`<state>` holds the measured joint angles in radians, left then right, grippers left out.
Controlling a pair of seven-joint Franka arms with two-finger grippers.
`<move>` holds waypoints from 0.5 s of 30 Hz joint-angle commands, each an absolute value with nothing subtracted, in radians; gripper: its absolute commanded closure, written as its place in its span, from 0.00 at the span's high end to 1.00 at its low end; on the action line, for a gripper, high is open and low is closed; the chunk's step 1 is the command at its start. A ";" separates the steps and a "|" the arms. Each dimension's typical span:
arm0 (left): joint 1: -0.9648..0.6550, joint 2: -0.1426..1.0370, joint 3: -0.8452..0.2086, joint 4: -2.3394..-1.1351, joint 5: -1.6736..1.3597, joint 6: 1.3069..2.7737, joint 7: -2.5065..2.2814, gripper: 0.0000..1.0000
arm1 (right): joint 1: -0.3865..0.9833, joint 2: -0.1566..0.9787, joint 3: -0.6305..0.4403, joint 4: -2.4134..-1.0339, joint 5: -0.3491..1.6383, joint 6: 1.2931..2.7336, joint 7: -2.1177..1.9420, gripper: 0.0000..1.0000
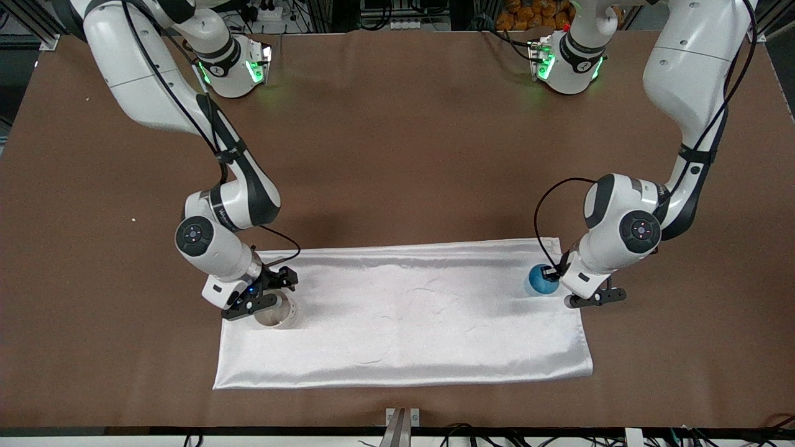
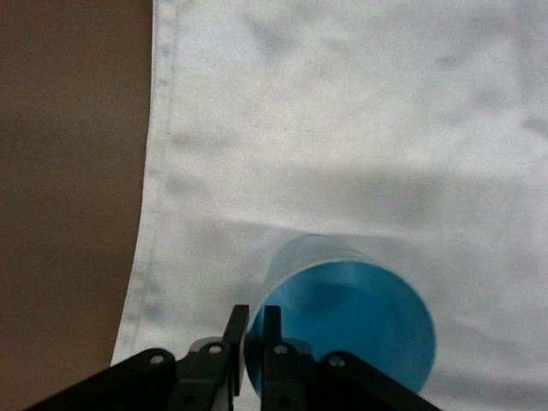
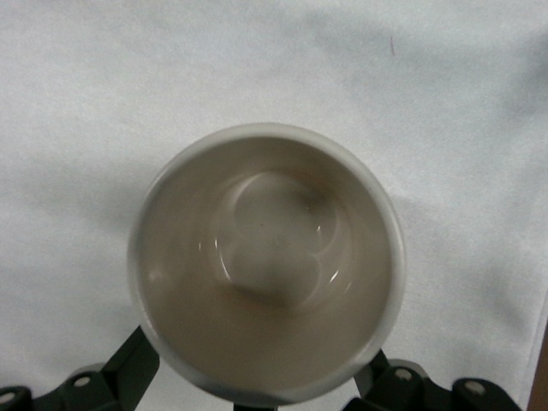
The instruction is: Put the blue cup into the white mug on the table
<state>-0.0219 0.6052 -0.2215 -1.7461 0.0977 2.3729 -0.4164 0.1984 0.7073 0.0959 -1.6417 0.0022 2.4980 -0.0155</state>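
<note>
Two white robot arms bend low over a shiny white cloth (image 1: 404, 310) spread across the brown surface (image 1: 397, 155), each working at its own end of the fabric. At the left arm's end, the left pincer (image 1: 554, 277) is down at the blue cup (image 1: 539, 280), which stands upright on the cloth close to its corner; the left wrist view shows the two dark fingers (image 2: 272, 342) clenched on the cup's (image 2: 347, 325) rim, one inside the wall and one outside, with only the thin blue wall between them and the cloth's (image 2: 342, 128) hemmed edge and bare brown surface (image 2: 68, 171) just beside it. At the right arm's end, the right pincer (image 1: 268, 299) sits low at the white mug (image 1: 277, 314), which stands upright on the cloth near its edge, a little nearer the front camera than the cup. In the right wrist view the mug's (image 3: 267, 265) cream inside fills the middle, mouth up and nothing in it, while the dark fingers (image 3: 133, 364) stand spread on either side of its wall; from here I cannot tell whether they press the mug or merely flank it. The cup and the mug are well apart, with the long run of cloth between them.
</note>
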 commanded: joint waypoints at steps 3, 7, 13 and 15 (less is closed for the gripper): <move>-0.029 0.607 -0.215 -1.721 0.136 2.368 -0.448 0.00 | 0.190 0.733 0.103 -1.609 -0.032 2.490 -0.017 0.77; -0.026 0.603 -0.216 -1.709 0.175 2.365 -0.451 0.00 | 0.190 0.733 0.103 -1.609 -0.034 2.490 -0.023 0.56; -0.026 0.595 -0.216 -1.707 0.179 2.364 -0.451 0.00 | 0.190 0.733 0.103 -1.609 -0.072 2.490 -0.023 0.23; -0.026 0.594 -0.216 -1.707 0.178 2.364 -0.453 0.00 | 0.190 0.732 0.103 -1.609 -0.072 2.490 -0.021 0.15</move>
<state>-0.0219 0.6050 -0.2194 -1.7140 0.1456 2.3728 -0.4186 0.1984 0.7185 0.0958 -1.6338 -0.0432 2.4984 -0.0165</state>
